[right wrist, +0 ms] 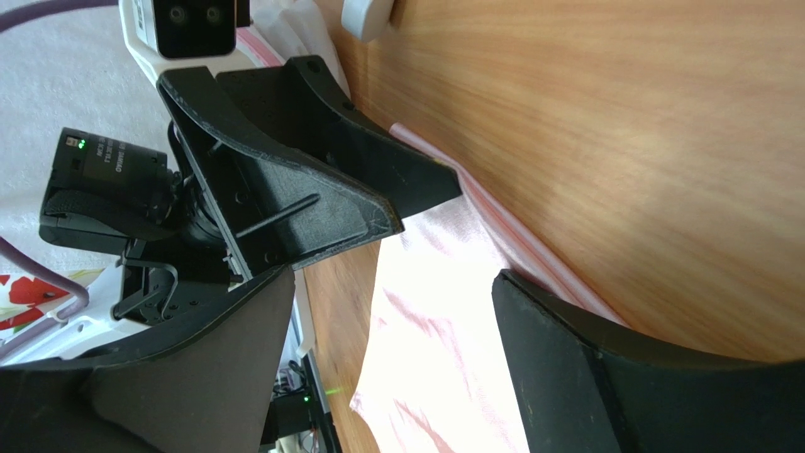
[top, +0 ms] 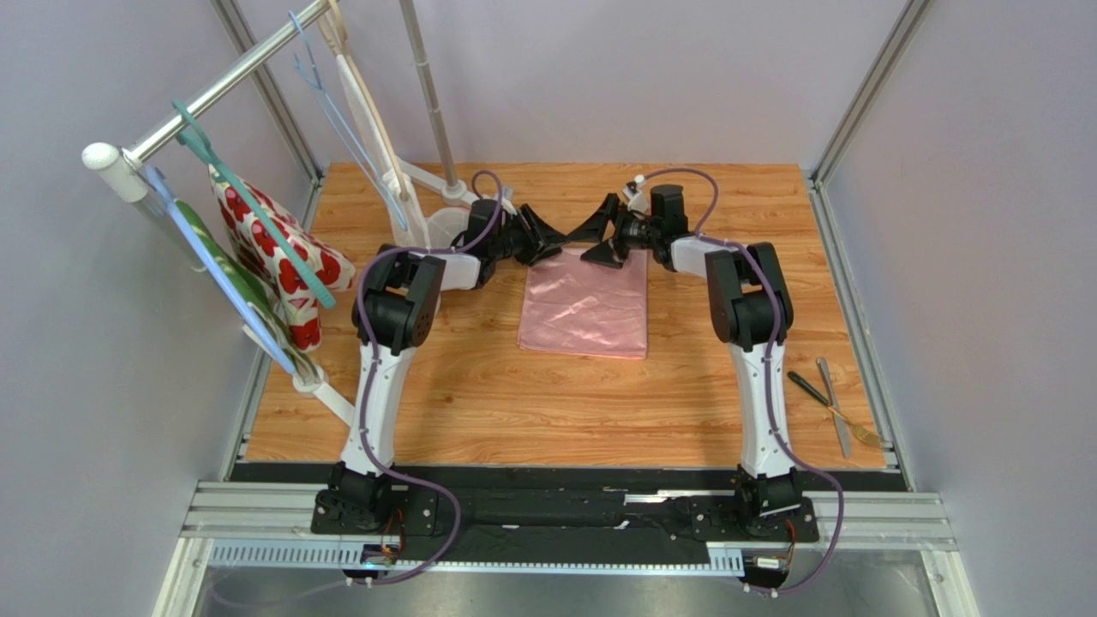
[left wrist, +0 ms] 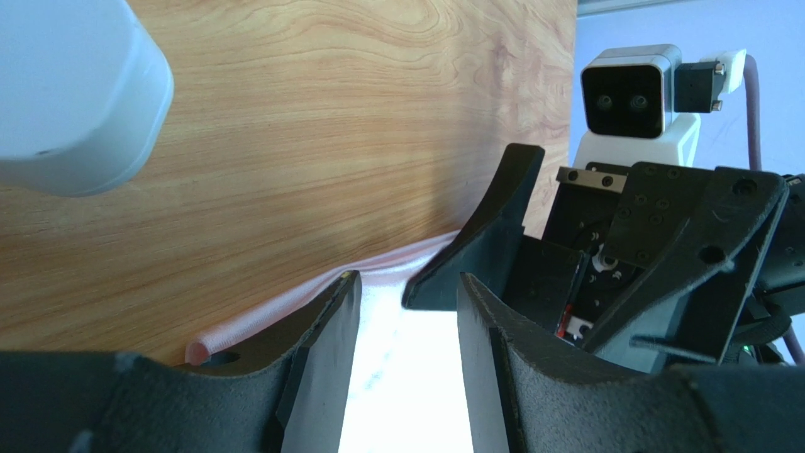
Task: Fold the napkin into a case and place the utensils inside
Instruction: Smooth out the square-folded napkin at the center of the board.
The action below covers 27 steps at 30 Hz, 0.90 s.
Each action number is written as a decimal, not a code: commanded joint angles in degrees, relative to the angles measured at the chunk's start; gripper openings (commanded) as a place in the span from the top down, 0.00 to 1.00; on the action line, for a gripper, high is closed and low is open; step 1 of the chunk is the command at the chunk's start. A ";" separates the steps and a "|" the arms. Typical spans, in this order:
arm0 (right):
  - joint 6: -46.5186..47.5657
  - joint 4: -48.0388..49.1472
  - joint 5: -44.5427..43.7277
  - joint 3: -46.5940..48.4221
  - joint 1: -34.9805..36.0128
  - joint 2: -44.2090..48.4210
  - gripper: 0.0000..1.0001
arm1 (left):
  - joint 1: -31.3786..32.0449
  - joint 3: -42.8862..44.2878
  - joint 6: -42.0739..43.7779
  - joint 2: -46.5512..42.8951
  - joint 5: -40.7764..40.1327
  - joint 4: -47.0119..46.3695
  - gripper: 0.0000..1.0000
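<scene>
The pink napkin (top: pixel 586 306) lies flat on the wooden table as a folded rectangle. Its far edge shows as a rolled pink fold in the left wrist view (left wrist: pixel 283 307), and its glossy surface shows in the right wrist view (right wrist: pixel 444 321). My left gripper (top: pixel 551 244) is partly open over the left part of the napkin's far edge. My right gripper (top: pixel 596 238) is open over the far right part of that edge. Both face each other closely and hold nothing. The utensils (top: pixel 834 405) lie at the table's right edge: a silver piece and a dark-handled yellowish fork.
A rack at the left (top: pixel 193 116) carries hangers, a white cloth with red flowers (top: pixel 277 251) and a green cloth (top: pixel 232 286). A white stand base (top: pixel 438 212) sits at the table's back, just left of my left gripper.
</scene>
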<state>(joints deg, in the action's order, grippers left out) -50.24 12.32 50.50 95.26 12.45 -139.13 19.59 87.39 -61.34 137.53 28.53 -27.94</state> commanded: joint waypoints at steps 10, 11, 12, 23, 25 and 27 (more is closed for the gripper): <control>0.23 2.10 0.74 -0.16 -7.52 -2.99 0.15 | 1.06 -0.73 1.93 -2.71 -6.21 4.83 0.47; -0.38 2.79 1.17 -0.43 -8.48 -3.08 0.15 | 1.06 -0.82 1.93 -2.88 -6.38 4.65 0.47; -1.08 4.28 1.44 -0.78 -9.01 -3.08 0.15 | 1.06 -0.91 2.01 -2.97 -6.47 4.65 0.47; -3.46 4.03 2.94 1.85 -14.19 -3.70 0.14 | 1.06 0.40 4.73 -2.71 -7.00 7.28 0.47; -3.20 2.89 3.11 2.73 -14.90 -3.26 0.14 | 1.41 4.26 9.10 -2.62 -6.48 12.79 0.49; -1.72 0.00 3.46 3.87 -15.96 -1.60 0.14 | 2.02 7.61 14.55 -4.46 -6.65 16.24 0.49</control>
<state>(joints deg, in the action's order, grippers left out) -54.26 16.25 54.76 96.60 -0.54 -141.23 20.80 89.52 -58.00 136.55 23.99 -22.68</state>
